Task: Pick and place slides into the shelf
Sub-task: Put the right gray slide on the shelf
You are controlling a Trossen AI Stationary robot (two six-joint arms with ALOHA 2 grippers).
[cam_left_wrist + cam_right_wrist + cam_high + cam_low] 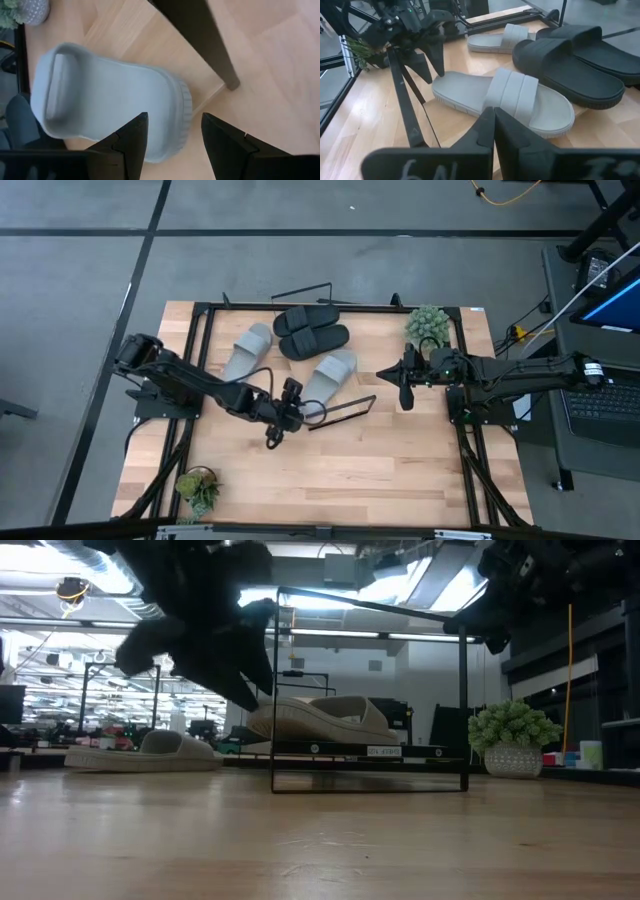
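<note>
the left gripper (283,423) hangs w/ its fingers (131,137) part open, nothing between them, just beside the heel end of a grey slide (330,375) near the table (400,480) centre. the right gripper (404,380) is closed and empty, next to the plant (428,325). second grey slide (247,351) lies left, two black slides (311,330) at the back. a thin wire frame (345,412) lies by the left gripper; the shelf board i cannot make out.

A robotics laboratory is showing here: two dark arms are working at a pale wooden table (330,470) standing on grey concrete floor (80,290) crossed by black tape lines, a laptop (605,405) is sitting alongside, and rows of ceiling lights (330,635) are glowing over distant workbenches.
</note>
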